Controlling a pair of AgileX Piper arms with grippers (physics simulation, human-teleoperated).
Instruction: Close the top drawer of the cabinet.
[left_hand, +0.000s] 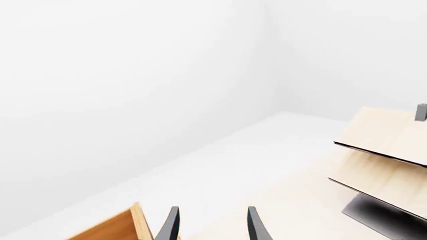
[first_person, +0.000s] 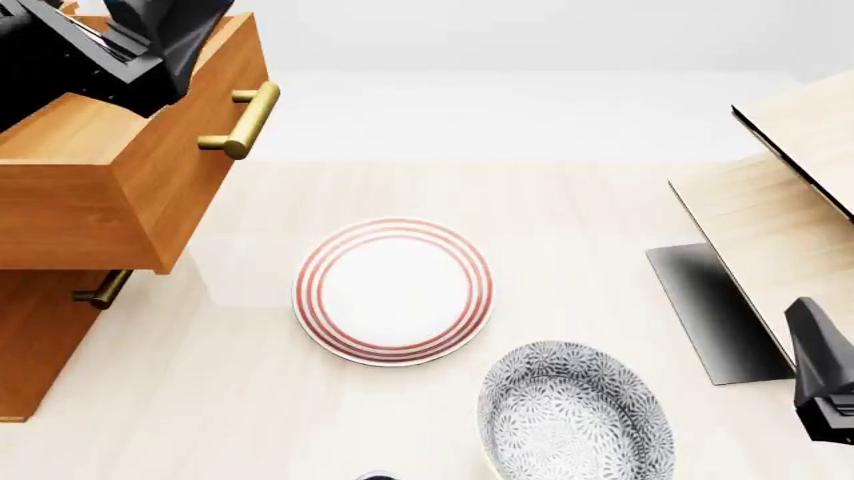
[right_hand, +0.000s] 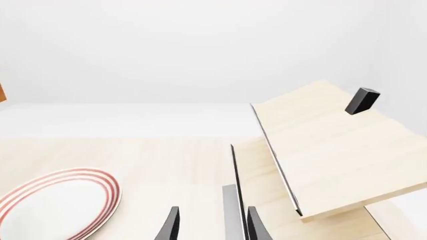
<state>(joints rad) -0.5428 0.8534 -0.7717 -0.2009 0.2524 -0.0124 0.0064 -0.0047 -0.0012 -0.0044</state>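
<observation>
Your left gripper (left_hand: 210, 227) has its fingers parted with nothing between them; in its wrist view only the two dark fingertips (left_hand: 170, 225) show, and an orange-brown corner of the top drawer (first_person: 127, 170) sits just beside the tip on that side, contact not resolvable. In the front view your left arm (first_person: 94, 45) is over the open top of that drawer, up at its back end, and the gripper itself is hidden by the arm body there. The drawer stands pulled out of the cabinet (first_person: 40, 340), its front panel well forward of the lower drawer's face, brass bar handle (first_person: 244, 120) on the side of the drawer facing away from your left gripper. The lower drawer handle (first_person: 100, 290) sits below it, tucked under the overhang. Your right gripper (right_hand: 212, 225) is also parted and empty, fingers (right_hand: 172, 224) pointing out over the table (first_person: 574, 200), well apart from the cabinet. Ahead of it and off to its right is the pale wood furniture (right_hand: 333, 155) with black edges; the red-ringed plate (first_person: 392, 290) lies ahead to its left, between it and the cabinet. The grey patterned plate (first_person: 574, 410) is near the right arm (first_person: 825, 370), just beside the red-ringed one, not touching it
</observation>
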